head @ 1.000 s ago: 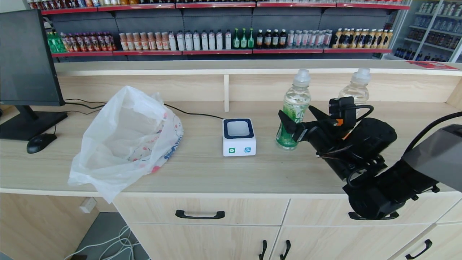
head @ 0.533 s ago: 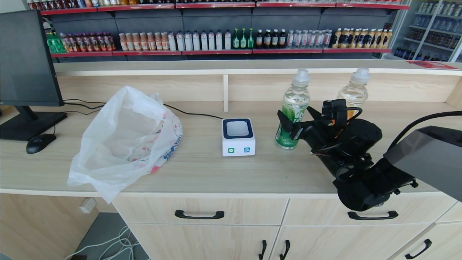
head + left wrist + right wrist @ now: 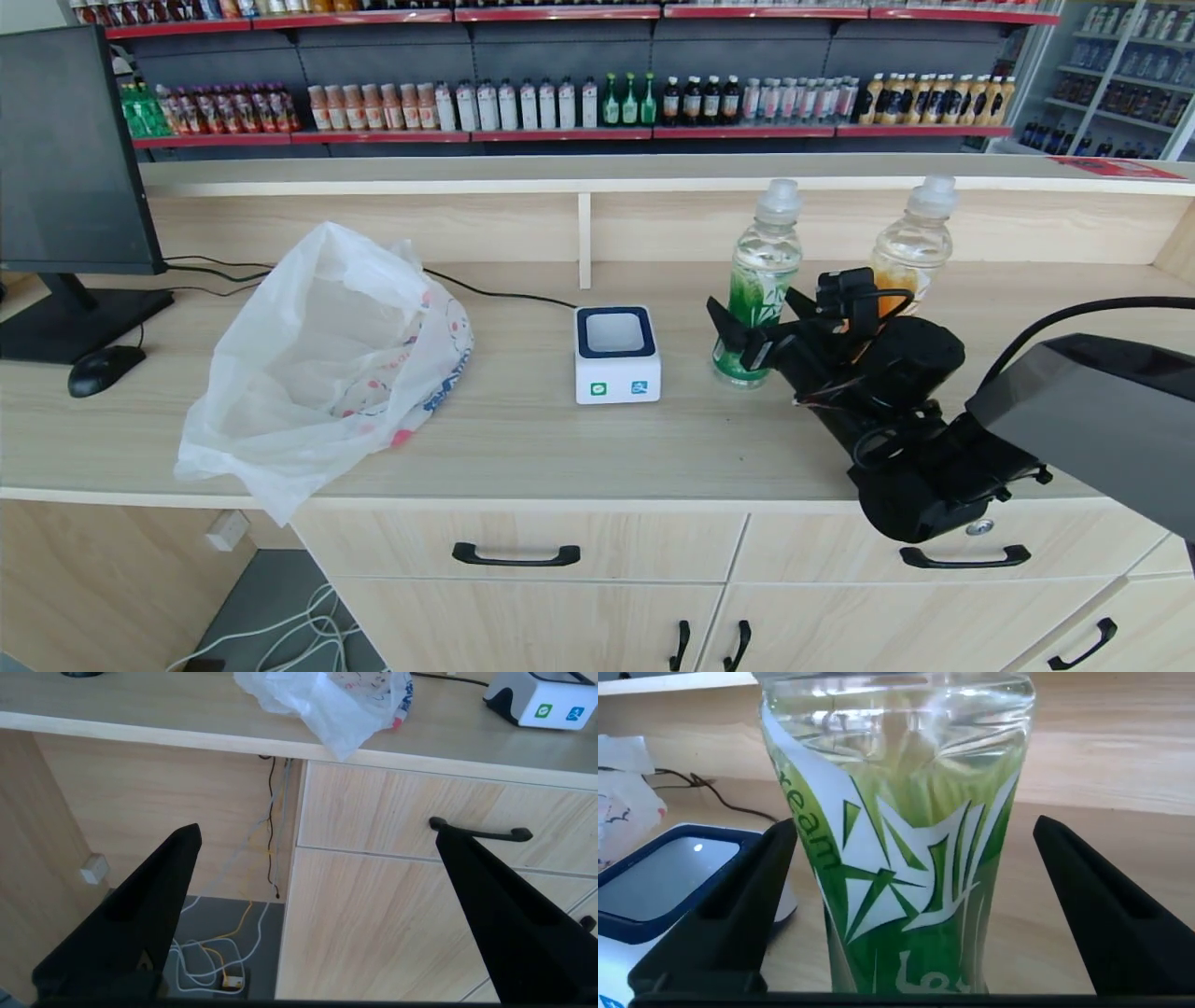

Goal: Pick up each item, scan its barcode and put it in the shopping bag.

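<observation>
Green-labelled bottle [image 3: 766, 252] stands upright, cap up, between the right tool's [image 3: 754, 313] spread jaws.

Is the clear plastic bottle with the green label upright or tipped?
Upright: the clear green-labelled bottle stands on its base, cap uppermost.

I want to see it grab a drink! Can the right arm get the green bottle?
Probably yes. The right gripper is open with a finger on each side of the green bottle, and nothing else sits between them.

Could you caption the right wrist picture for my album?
Open end effector flanking a green-labelled bottle, scanner beside it.
</observation>
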`<state>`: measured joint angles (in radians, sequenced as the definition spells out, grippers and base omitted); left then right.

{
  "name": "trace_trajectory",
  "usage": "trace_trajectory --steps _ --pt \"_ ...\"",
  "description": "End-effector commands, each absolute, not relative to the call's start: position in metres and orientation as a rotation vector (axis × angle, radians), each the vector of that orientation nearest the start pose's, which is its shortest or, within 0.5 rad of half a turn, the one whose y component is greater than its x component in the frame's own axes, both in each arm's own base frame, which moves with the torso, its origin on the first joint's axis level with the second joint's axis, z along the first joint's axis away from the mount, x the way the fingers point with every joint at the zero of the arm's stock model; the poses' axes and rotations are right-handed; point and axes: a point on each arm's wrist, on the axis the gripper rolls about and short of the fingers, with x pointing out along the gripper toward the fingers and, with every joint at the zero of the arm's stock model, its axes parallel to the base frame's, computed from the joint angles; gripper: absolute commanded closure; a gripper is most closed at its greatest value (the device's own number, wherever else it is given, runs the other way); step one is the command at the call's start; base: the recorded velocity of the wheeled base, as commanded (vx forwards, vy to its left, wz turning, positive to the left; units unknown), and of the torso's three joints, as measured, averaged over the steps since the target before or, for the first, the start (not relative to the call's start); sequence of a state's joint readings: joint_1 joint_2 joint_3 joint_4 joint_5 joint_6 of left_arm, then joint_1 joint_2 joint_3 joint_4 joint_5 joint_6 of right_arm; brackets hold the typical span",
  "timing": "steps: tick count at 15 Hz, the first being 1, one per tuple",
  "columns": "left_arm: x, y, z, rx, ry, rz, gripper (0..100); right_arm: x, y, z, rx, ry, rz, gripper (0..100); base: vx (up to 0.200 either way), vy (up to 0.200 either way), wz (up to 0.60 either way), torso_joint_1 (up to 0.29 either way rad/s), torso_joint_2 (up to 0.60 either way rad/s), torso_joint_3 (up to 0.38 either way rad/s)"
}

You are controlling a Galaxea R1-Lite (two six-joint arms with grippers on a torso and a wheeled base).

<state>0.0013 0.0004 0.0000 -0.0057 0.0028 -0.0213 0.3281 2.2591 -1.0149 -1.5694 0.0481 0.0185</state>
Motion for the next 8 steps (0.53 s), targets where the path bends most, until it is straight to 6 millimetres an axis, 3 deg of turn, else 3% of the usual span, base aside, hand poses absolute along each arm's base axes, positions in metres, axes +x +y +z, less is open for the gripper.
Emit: trace_trajectory --steps 1,8 --pt "-0.0227 0.0000 0.0761 -0.021 -0.005 0.005 0 0.3943 0.1349 0.1191 0.062 -0.313 0.379 0 0.000 0.000 0.00 0.000 0.00 0.000" --pt "-0.0228 0.0000 0.0761 -0.023 -0.006 0.005 0 0.4028 0.1339 0.1211 0.053 -0.342 0.436 0 0.000 0.000 0.00 0.000 0.00 0.000"
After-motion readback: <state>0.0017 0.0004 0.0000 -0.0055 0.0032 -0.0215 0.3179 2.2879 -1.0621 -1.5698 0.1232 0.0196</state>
